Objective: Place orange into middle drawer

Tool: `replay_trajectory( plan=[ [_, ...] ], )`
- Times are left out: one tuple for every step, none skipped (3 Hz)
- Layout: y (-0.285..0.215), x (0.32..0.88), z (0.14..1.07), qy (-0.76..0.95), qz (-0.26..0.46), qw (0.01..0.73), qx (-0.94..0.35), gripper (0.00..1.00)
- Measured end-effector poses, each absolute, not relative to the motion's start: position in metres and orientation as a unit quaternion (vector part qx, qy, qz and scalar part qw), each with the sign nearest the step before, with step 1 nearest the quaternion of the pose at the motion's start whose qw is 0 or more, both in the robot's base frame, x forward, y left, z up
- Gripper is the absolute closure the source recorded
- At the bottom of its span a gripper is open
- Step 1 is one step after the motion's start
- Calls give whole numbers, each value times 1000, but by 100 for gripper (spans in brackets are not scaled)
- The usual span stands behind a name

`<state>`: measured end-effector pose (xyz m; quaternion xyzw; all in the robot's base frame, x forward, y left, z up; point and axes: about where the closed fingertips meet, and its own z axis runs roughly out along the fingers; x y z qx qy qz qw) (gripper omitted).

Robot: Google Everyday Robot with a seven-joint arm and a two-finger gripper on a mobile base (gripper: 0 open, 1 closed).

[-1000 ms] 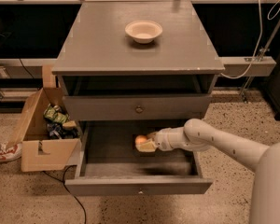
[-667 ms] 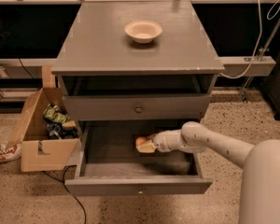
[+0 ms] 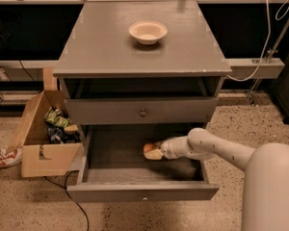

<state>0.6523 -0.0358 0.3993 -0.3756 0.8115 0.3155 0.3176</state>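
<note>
The middle drawer (image 3: 143,191) is pulled open at the bottom of the grey cabinet, its front with a small pale knob facing me. My gripper (image 3: 152,151) reaches into it from the right, low over the drawer floor. The orange (image 3: 149,148) sits at the fingertips inside the drawer, partly hidden by the pale fingers. The white arm crosses the drawer's right side.
A shallow white bowl (image 3: 148,32) stands on the cabinet top (image 3: 101,47). A closed drawer front (image 3: 142,111) with a dark knob is above the open one. An open cardboard box (image 3: 44,137) of packets stands on the floor at the left. A cable runs by the drawer's left corner.
The gripper with the orange has stayed in nearly the same spot inside the drawer; the arm has shifted slightly left and lower.
</note>
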Motion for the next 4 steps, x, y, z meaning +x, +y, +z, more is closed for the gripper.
replay_trajectory(
  plan=[
    [-50,646,399,819,304,315,-372,4],
    [-65,638,403,823,297,317,-366,0],
    [-98,621,437,822,282,351,-350,0],
    [-144,589,483,814,273,391,-332,0]
  ],
)
